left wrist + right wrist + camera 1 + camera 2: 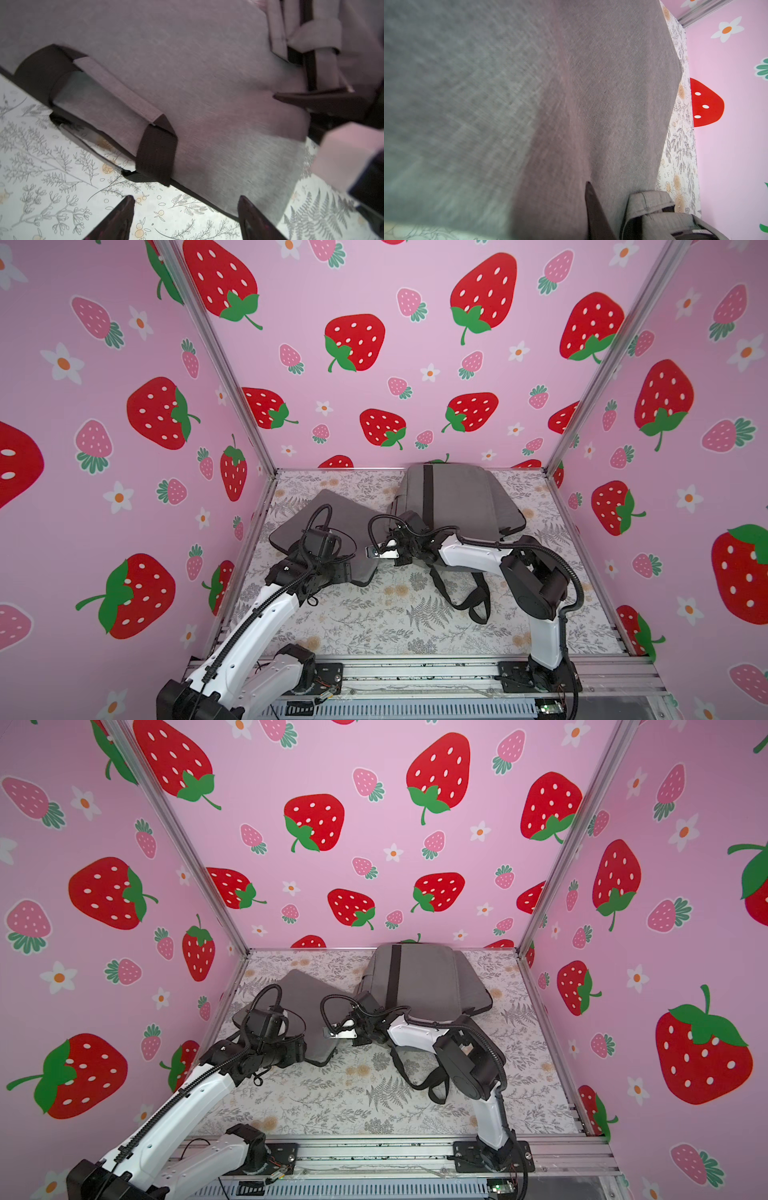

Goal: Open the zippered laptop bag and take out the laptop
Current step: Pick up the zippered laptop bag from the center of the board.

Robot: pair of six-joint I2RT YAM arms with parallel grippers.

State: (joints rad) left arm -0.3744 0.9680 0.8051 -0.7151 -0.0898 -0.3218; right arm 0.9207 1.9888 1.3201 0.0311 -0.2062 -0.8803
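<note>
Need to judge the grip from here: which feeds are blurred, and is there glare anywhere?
Right wrist view: the gray sleeve is smeared and out of focus up close, sharper toward the wall. Left wrist view: mild blur, the handle readable. Both top views: sharp, evenly lit, no glare.

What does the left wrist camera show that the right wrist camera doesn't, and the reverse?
Only the left wrist view: the carry handle, grey with dark webbing ends, on the flat grey fabric laptop bag, and the left gripper, jaws open by the bag's edge. Only the right wrist view: the pink wall with its red strawberry and white flower print. Both: the bag's grey woven fabric and the floral tablecloth under it.
</note>
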